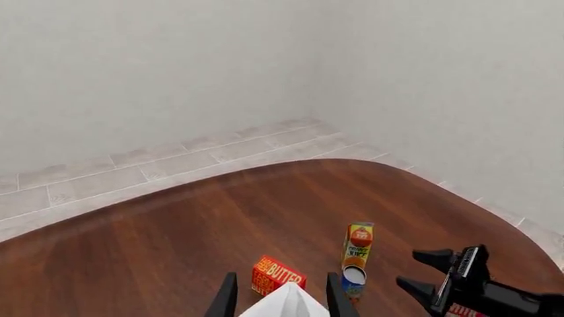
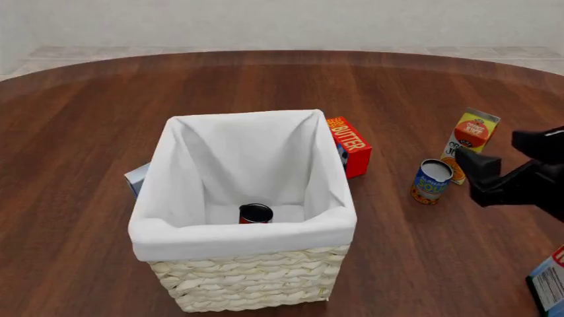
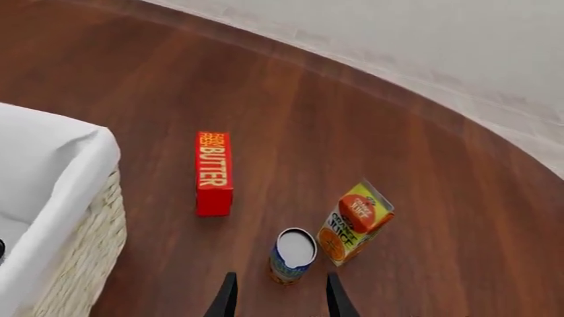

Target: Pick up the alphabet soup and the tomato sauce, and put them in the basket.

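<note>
The alphabet soup (image 2: pixel 432 180), a blue can with a pale top, stands on the table right of the basket (image 2: pixel 242 236). My right gripper (image 2: pixel 502 154) hovers open just right of the can, touching nothing. In the right wrist view the can (image 3: pixel 292 254) sits just ahead of the spread fingers (image 3: pixel 280 282). The tomato sauce (image 2: pixel 255 213), a red can with a dark top, stands inside the basket on its floor. My left gripper (image 1: pixel 280 285) is open and empty, with a white corner of the basket (image 1: pixel 286 307) beyond its fingers; it does not show in the front view.
A red butter box (image 2: pixel 350 145) leans by the basket's right side. An orange juice carton (image 2: pixel 471 135) stands just behind the soup can. A grey box (image 2: pixel 137 178) peeks out left of the basket, and another box (image 2: pixel 551 281) lies at the front right edge.
</note>
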Robot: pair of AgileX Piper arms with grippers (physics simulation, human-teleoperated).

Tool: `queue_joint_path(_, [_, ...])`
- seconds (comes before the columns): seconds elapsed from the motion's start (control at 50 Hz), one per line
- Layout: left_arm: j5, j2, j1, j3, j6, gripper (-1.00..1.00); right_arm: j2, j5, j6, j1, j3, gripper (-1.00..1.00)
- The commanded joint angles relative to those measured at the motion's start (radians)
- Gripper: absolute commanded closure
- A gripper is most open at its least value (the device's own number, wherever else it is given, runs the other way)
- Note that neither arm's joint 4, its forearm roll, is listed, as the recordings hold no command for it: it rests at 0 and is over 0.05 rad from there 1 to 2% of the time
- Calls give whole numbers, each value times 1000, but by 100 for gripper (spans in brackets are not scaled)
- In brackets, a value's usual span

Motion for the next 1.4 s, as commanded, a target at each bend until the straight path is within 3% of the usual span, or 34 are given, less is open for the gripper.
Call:
queue_joint_path(0.02, [4, -1, 1, 0, 1, -100, 83, -46, -14, -37, -10, -100])
queue_joint_path(0.22, [16, -2, 6, -14, 5, -100, 142, -87, -7, -75, 2, -100])
queue_joint_path(0.62, [-2, -8, 8, 4, -7, -100, 260, -196, -64, -69, 21, -100])
queue_joint_path(0.94, [-5, -18, 2, 8, -13, -100, 313, -185, -69, -53, -38, -100])
queue_joint_path(1.4, [-9, -25, 4, 15, -17, -100, 427, -281, -89, -62, -27, -100])
